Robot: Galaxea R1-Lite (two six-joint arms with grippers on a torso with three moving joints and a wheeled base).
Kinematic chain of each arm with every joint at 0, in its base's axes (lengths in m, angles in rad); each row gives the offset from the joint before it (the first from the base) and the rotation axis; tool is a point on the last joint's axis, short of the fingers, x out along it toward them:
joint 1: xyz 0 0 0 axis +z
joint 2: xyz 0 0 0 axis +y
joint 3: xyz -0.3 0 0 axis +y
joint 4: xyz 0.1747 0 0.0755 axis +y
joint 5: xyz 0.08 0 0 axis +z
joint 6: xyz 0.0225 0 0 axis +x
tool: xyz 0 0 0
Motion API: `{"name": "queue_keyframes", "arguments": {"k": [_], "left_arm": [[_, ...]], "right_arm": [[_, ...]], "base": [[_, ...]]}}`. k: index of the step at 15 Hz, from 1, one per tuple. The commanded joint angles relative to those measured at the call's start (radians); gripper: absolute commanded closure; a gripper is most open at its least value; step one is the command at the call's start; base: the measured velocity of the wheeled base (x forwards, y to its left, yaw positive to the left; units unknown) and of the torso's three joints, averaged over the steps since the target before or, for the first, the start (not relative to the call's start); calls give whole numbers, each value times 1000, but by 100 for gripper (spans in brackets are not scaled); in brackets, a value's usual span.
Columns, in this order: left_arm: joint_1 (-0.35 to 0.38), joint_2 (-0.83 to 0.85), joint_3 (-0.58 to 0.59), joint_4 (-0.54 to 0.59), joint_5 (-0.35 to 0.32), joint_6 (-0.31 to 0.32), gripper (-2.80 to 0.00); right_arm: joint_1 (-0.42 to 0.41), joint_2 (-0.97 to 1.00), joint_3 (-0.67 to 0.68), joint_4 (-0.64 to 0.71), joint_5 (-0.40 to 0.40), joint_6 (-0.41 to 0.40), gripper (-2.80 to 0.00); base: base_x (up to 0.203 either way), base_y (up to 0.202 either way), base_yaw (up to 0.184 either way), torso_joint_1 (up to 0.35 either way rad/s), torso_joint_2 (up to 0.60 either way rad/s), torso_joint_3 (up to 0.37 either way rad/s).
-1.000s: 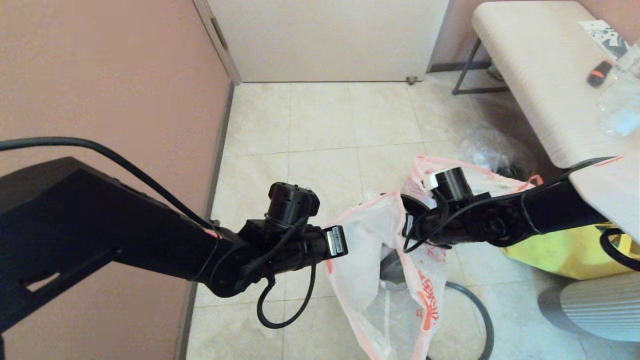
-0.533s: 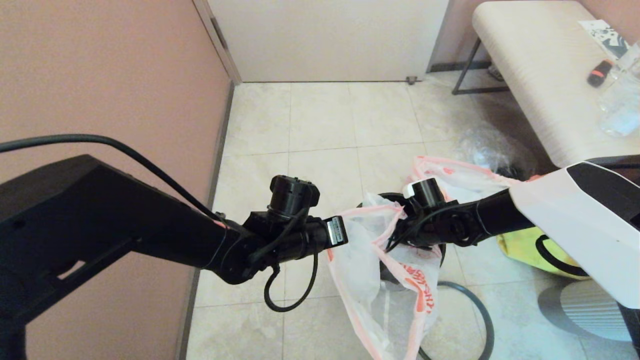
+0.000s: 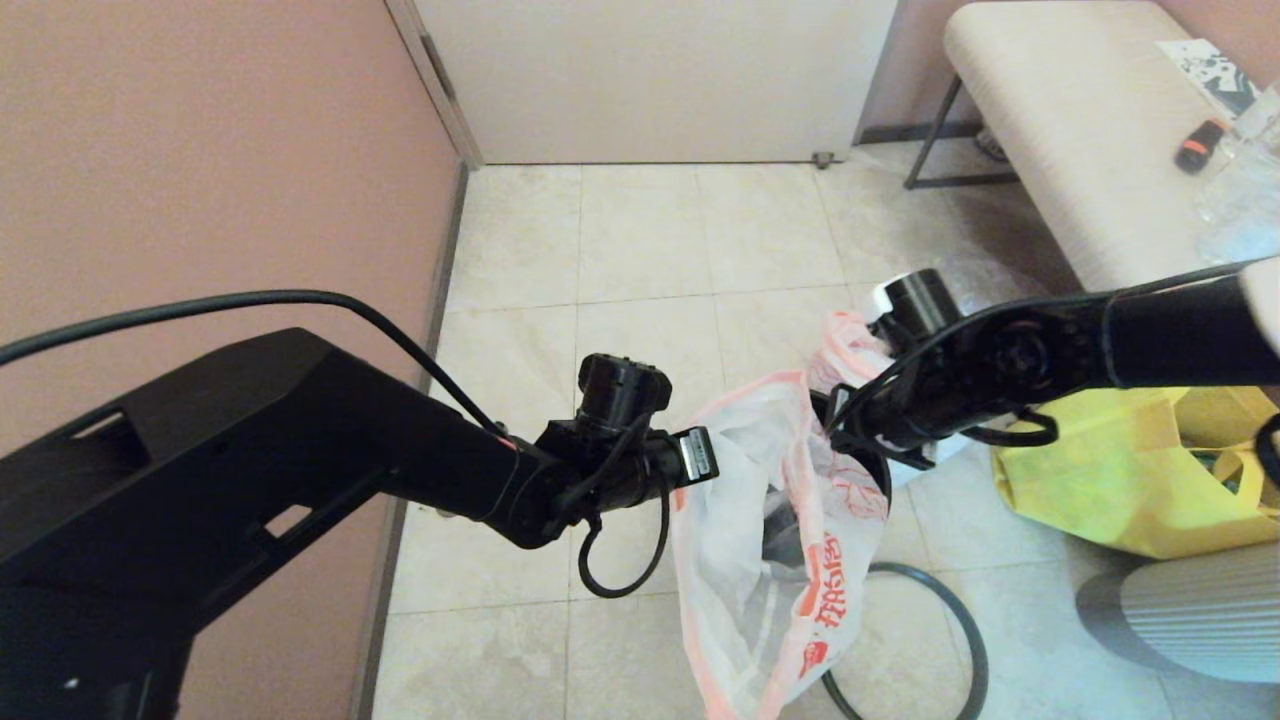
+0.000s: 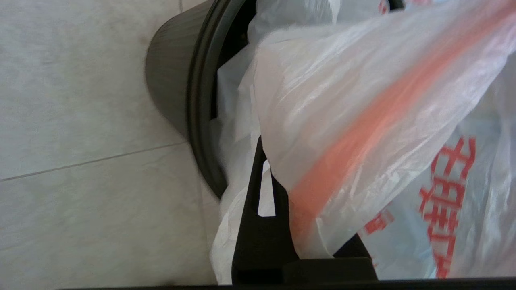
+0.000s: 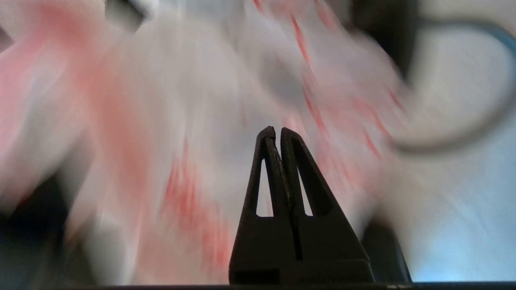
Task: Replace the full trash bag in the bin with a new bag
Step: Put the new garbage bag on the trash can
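Head view, new bag point(image 3: 750, 570): thin see-through white film with an orange-pink drawstring rim and red print, hanging limp in the air right over the bin, mouth pulled partly open between the two arms
Feel of it: my guess is basically weightless, floppy and slippery, folds on itself the second it goes slack, and probably tears if you yank one spot
Where to grab: I'd go for the drawstring rim, it's doubled over so likely the toughest bit, and take it at two spots well apart so the mouth spreads
Left tool point(image 4: 274, 189): clenched on the bag's rim as far as I can see; one dark finger shows in the left wrist view and the orange band runs down into it
Right tool point(image 5: 278, 133): fingers pressed tight together, up against the bag's far edge; can't tell if any film is pinched between them, that view is smeared
Bin point(image 4: 169, 92): small black bucket on the tile floor directly under the bag, some film looks already dipped in its mouth
Hoop point(image 3: 960, 620): lying loose on the floor just beside the bin, not on it yet
Full trash bag point(image 3: 845, 345): on the floor behind the right arm, mostly hidden
Yellow tote point(image 3: 1100, 480): on the floor off to the right, near the bench point(image 3: 1060, 130)
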Motion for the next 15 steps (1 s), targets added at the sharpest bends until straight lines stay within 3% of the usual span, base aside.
{"name": "queue_keyframes", "arguments": {"k": [1,4,9,10,15], "left_arm": [[5,27,-29,-2,0,-27,0],[1,14,-50,0,-4,-96,0],[19,-5,-67,0,-5,-106,0],[17,-9,-62,0,-5,-106,0],[17,-2,-61,0,-5,-104,0]], "right_arm": [[10,-222,33,205,-3,11,0],[120,-294,114,337,-21,14,0],[267,-273,219,352,-62,15,0],[298,-267,220,348,-64,16,-280],[357,-255,235,309,-125,18,-280]], "base": [[0,0,0,0,0,0],[0,0,0,0,0,0],[0,0,0,0,0,0],[0,0,0,0,0,0],[0,0,0,0,0,0]]}}
